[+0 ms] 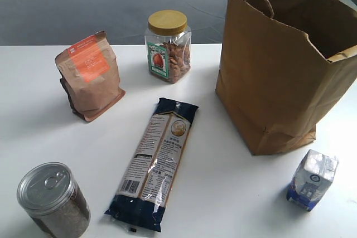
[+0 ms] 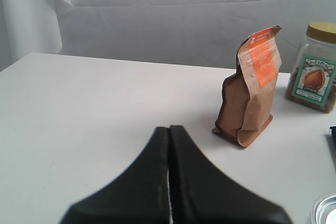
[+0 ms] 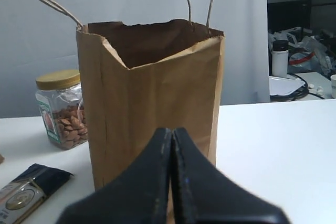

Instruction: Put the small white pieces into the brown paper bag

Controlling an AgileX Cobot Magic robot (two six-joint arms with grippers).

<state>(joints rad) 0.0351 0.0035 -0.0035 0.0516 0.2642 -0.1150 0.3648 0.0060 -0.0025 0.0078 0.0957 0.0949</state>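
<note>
The brown paper bag [image 3: 152, 98] stands open just ahead of the right gripper [image 3: 172, 171], whose fingers are pressed together; the left gripper [image 2: 169, 174], likewise closed, faces the orange-labelled pouch [image 2: 249, 90]. Small white pieces [image 3: 313, 85] show faintly at right-wrist frame's right edge, nearer the right arm.

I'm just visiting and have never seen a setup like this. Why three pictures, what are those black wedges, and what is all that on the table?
The pictures are three cameras at one moment. One looks down on the white table; the other two ride on the robot's two wrists. Each black wedge is a gripper seen from behind: the left gripper and right gripper, both shut and holding nothing. On the table stand a brown paper bag, open at the top, a nut jar, a brown pouch, a tin can and a small carton; a long noodle packet lies flat. I can't pick out any small white pieces on the table.
</note>
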